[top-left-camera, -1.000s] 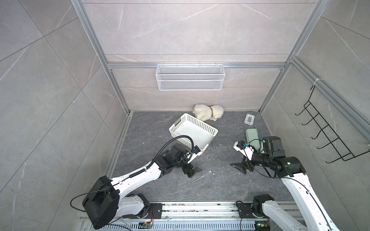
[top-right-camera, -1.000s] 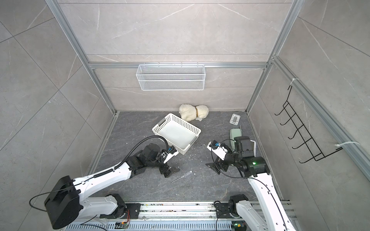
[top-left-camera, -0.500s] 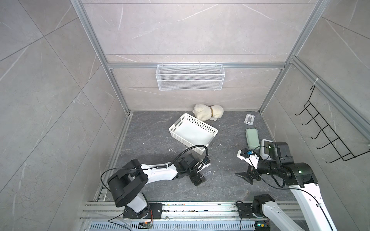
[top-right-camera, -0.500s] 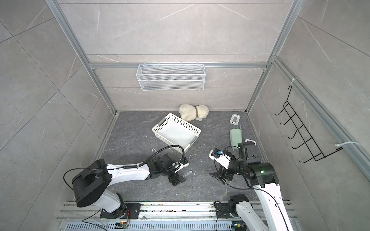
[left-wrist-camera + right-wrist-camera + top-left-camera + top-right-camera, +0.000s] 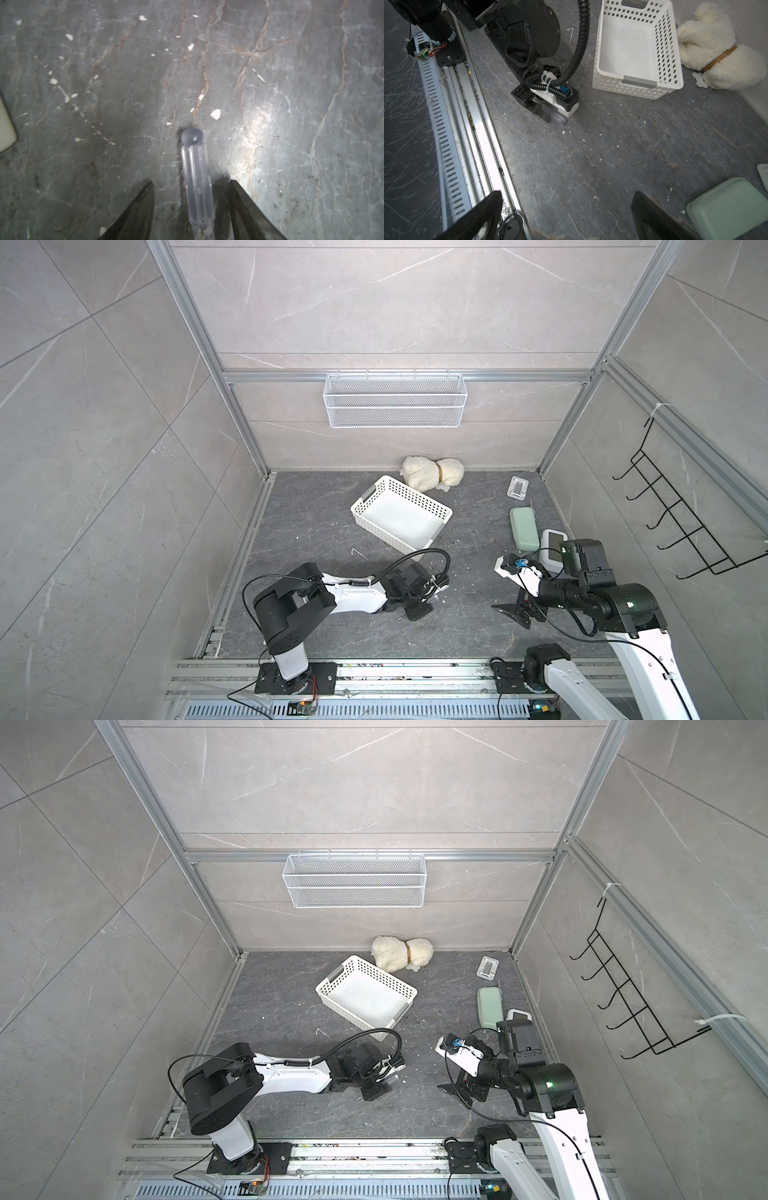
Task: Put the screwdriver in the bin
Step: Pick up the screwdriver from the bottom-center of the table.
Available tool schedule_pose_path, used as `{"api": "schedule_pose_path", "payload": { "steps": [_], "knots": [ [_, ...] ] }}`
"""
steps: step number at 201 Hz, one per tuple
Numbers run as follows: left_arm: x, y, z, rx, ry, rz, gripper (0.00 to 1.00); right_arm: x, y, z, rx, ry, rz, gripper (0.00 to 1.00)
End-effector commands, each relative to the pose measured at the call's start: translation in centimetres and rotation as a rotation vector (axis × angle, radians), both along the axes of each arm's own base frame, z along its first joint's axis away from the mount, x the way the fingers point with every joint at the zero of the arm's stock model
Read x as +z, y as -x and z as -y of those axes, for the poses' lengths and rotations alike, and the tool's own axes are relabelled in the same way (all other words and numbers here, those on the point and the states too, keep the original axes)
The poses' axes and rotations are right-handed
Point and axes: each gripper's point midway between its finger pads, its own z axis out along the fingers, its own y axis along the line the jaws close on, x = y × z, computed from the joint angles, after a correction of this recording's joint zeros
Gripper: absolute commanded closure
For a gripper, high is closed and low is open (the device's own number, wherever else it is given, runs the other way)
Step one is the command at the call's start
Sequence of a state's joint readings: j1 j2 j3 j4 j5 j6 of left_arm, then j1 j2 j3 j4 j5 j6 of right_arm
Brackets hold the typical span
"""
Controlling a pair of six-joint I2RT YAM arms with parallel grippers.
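Notably fluted clear screwdriver (image 5: 197, 182) (round-tipped)

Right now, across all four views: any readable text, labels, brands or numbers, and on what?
No legible text anywhere.
White device with a screen: display too small to read.
Clear packet by the back wall: print, if any, too small.
Mint case, bin, screwdriver: no markings visible.

Clear-handled screwdriver (image 5: 197, 182), flat, near white perforated bin (image 5: 419, 497)
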State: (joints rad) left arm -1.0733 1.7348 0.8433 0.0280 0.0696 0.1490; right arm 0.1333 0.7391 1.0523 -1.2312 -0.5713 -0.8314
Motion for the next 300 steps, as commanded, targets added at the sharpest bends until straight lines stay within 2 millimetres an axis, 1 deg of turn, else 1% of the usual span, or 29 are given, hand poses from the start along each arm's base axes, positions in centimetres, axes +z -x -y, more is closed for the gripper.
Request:
{"api": "schedule_pose_path", "payload": {
  "steps": [1,20,40,47,69,93,126,156,185,212,236,259,285,300],
  "knots": [
    [-0.6,0.0,0.0,-0.015,-0.032,0.024,0.61,0.0,0.7,0.0,0.006,0.003,-0.007,0.01],
    [-0.4,-0.3,0.2,-0.011,-0.032,0.037,0.82,-0.1,0.8,0.1,0.004,0.005,-0.009,0.01],
    [0.0,-0.3,0.4,-0.018,-0.025,0.048,0.97,-0.2,1.0,0.1,0.003,0.004,-0.014,0.01],
    [0.2,-0.2,0.4,-0.022,-0.023,0.051,1.0,-0.3,1.1,0.1,0.002,0.002,-0.017,0.01],
    [1.0,-0.3,0.4,-0.023,-0.012,0.065,1.0,-0.4,1.3,0.1,0.002,-0.002,-0.023,0.01],
    [3.2,-0.7,0.4,0.002,0.031,0.099,1.0,-0.3,1.4,0.0,0.004,-0.005,-0.024,0.01],
    [7.0,-1.3,0.3,0.04,0.101,0.154,1.0,-0.1,1.6,-0.2,0.018,-0.018,-0.024,0.01],
    [10.5,-1.6,0.0,0.06,0.143,0.197,1.0,0.4,1.3,-0.5,0.018,-0.039,-0.023,0.01],
    [14.0,-2.1,-0.3,0.07,0.176,0.249,1.0,1.3,0.8,-0.9,0.008,-0.08,-0.016,0.01],
    [16.4,-2.9,-0.2,0.078,0.187,0.287,1.0,2.4,-0.3,-1.3,-0.015,-0.12,0.015,0.01],
    [18.4,-4.5,0.0,0.118,0.214,0.286,1.0,3.4,-1.6,-1.5,-0.039,-0.15,0.055,0.01],
    [20.3,-6.9,-0.2,0.186,0.266,0.27,1.0,4.3,-3.0,-1.7,-0.054,-0.17,0.087,0.01],
    [21.6,-9.8,-0.9,0.253,0.304,0.258,1.0,5.4,-5.1,-1.8,-0.084,-0.192,0.13,0.01],
    [21.9,-11.5,-1.1,0.283,0.315,0.247,1.0,5.9,-6.6,-1.9,-0.106,-0.212,0.159,0.01]
  ]
}}
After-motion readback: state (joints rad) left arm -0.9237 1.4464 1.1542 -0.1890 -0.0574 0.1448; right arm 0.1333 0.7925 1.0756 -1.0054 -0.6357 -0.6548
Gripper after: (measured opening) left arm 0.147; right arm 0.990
